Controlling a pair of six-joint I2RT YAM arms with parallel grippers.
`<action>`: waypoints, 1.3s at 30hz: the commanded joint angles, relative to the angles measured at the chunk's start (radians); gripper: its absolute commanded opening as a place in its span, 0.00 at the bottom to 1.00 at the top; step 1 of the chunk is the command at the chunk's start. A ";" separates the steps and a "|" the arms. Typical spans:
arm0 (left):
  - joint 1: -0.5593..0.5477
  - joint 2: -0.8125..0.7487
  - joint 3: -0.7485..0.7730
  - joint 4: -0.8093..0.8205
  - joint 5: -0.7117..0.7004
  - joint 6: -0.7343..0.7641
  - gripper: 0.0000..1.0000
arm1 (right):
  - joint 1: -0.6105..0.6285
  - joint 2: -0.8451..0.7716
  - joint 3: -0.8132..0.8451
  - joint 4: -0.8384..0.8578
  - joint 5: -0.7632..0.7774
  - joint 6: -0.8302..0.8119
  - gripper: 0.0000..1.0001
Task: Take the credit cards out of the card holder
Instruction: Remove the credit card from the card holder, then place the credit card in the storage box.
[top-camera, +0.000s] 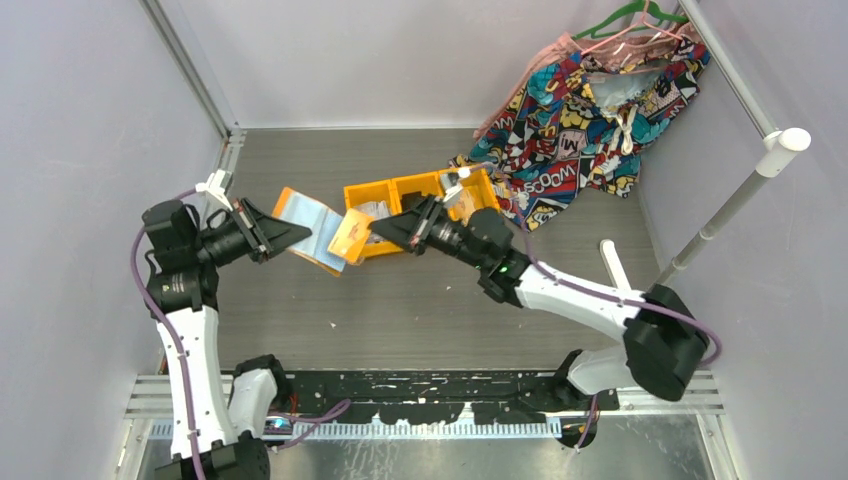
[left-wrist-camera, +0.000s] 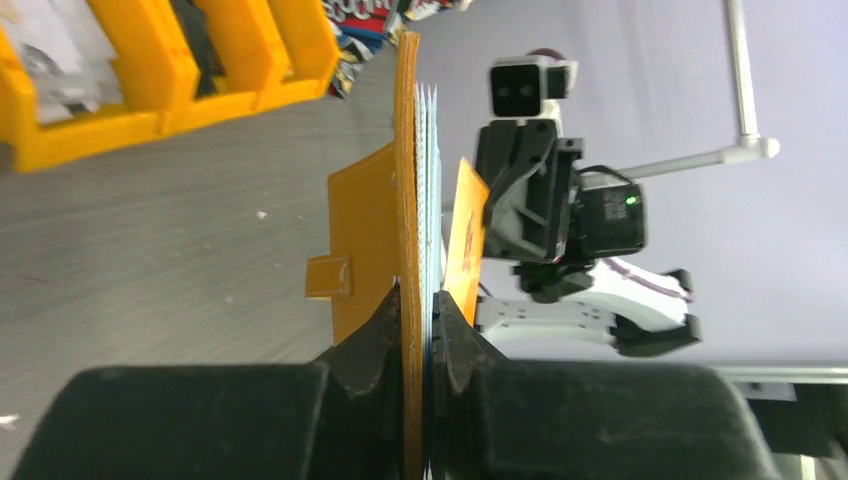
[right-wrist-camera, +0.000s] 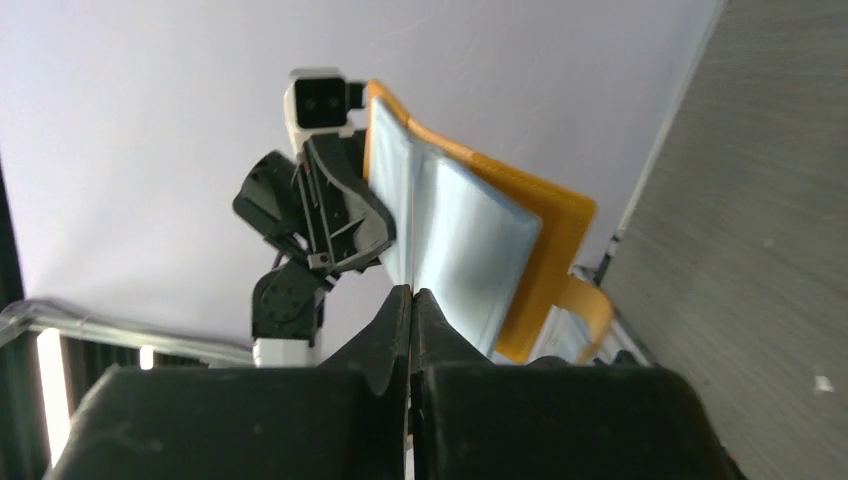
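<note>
The card holder (top-camera: 295, 204) is orange with pale blue pockets and is held up off the table between the arms. My left gripper (top-camera: 303, 234) is shut on its cover and pocket pages (left-wrist-camera: 406, 150), its small tab (left-wrist-camera: 329, 276) to the left of my jaws (left-wrist-camera: 418, 302). My right gripper (top-camera: 378, 230) is shut on a thin card-sized orange piece (top-camera: 350, 236) at the holder's far edge, which also shows in the left wrist view (left-wrist-camera: 465, 235). The right wrist view shows it edge-on at my jaws (right-wrist-camera: 412, 296), before the open pockets (right-wrist-camera: 470, 240). The orange piece is a credit card.
Orange bin trays (top-camera: 404, 188) stand just behind the holder, also in the left wrist view (left-wrist-camera: 150, 90). Patterned clothing (top-camera: 580, 110) hangs at the back right. A white pole (top-camera: 740, 195) leans on the right, and a short white rod (top-camera: 615, 265) lies beneath it.
</note>
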 joint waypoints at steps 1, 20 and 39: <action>0.010 0.026 0.117 -0.191 -0.104 0.295 0.00 | -0.140 -0.178 0.011 -0.262 -0.064 -0.116 0.01; 0.007 -0.066 0.180 -0.365 0.297 0.886 0.00 | -0.634 0.125 0.545 -1.339 0.091 -0.930 0.01; -0.023 -0.055 0.150 -0.198 0.362 0.863 0.03 | -0.622 0.459 0.787 -1.227 -0.082 -1.002 0.60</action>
